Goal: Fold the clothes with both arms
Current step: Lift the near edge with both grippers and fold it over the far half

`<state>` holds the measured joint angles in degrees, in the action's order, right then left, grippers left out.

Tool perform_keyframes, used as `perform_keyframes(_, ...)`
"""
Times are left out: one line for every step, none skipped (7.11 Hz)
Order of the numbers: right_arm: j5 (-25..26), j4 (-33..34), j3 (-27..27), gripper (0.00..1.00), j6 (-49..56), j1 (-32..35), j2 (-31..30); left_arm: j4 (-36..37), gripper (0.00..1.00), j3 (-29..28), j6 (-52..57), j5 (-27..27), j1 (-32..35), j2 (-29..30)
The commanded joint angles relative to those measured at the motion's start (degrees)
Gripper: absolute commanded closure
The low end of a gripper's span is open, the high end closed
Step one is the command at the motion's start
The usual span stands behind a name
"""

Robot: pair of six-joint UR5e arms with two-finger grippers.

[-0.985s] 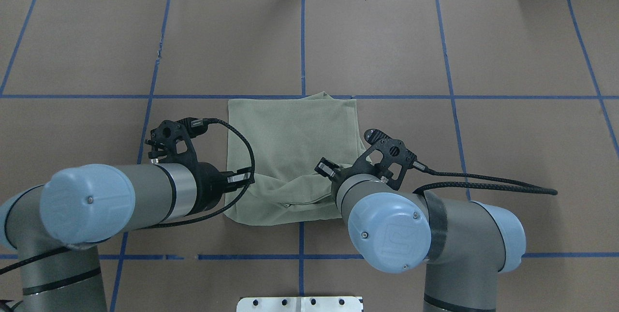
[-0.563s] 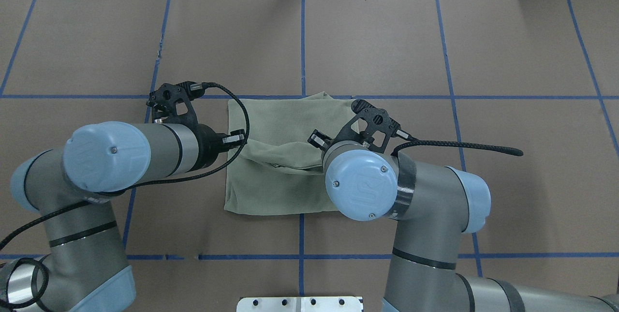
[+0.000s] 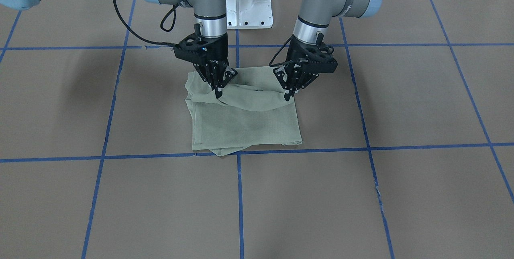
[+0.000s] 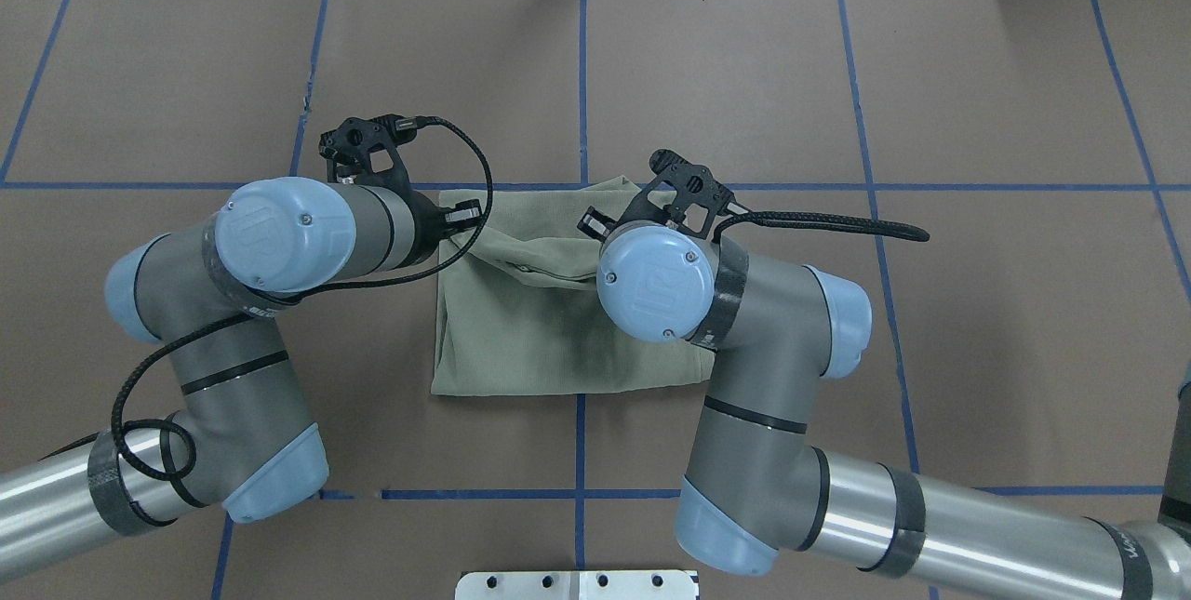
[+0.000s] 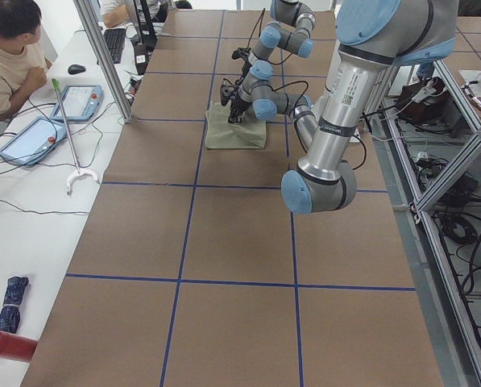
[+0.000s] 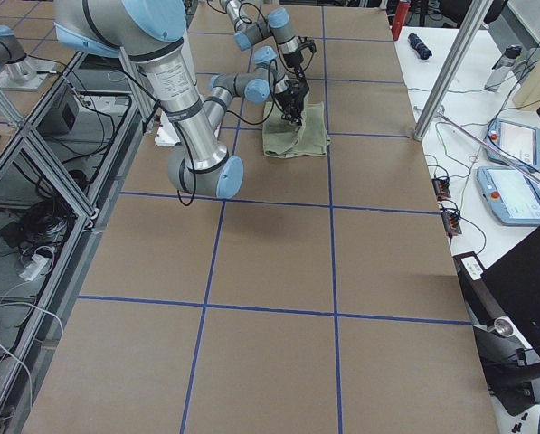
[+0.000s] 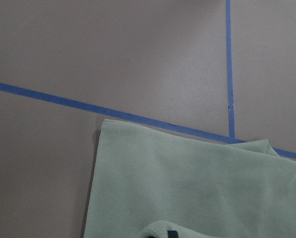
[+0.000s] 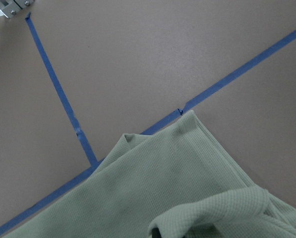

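Note:
The clothes are one sage-green shirt, folded into a rough rectangle on the brown table. Its edge nearest the robot is lifted and sags between the two grippers. In the front-facing view my left gripper is shut on the lifted fold's right end. My right gripper is shut on its left end. From overhead, the left gripper shows at the shirt's left side, while the right gripper is partly hidden under its own wrist. Both wrist views look down on flat green cloth and blue tape.
Blue tape lines divide the brown table into squares. The white pedestal base stands behind the arms. A person sits at a side table with tablets, and a metal post stands at that table's edge.
Both grippers have carried the shirt's near edge away from the robot base, over the flat part toward the far edge. The arms have stretched forward with it.

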<state>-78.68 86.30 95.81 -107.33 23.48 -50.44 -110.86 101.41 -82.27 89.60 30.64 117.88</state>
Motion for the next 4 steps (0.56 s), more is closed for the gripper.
perform_keyframes(-0.8,-4.0,-6.7,1.0,1.7,1.7,1.7,-4.3,1.0,-5.3,2.8,0.0,1.2,0.5)
perform_keyframes(-0.8,-4.3,-6.8,1.0,2.6,1.7,1.7,-4.7,0.99,-5.8,2.9,0.0,1.2,0.4)
perform_keyframes(-0.5,-4.3,-8.2,0.01,7.7,1.7,1.7,-4.7,0.07,-6.3,3.9,0.0,1.2,0.4)
perform_keyframes(-0.9,-4.3,-8.4,0.0,9.4,3.3,1.8,-4.7,0.0,-6.0,7.9,0.1,1.3,0.4)
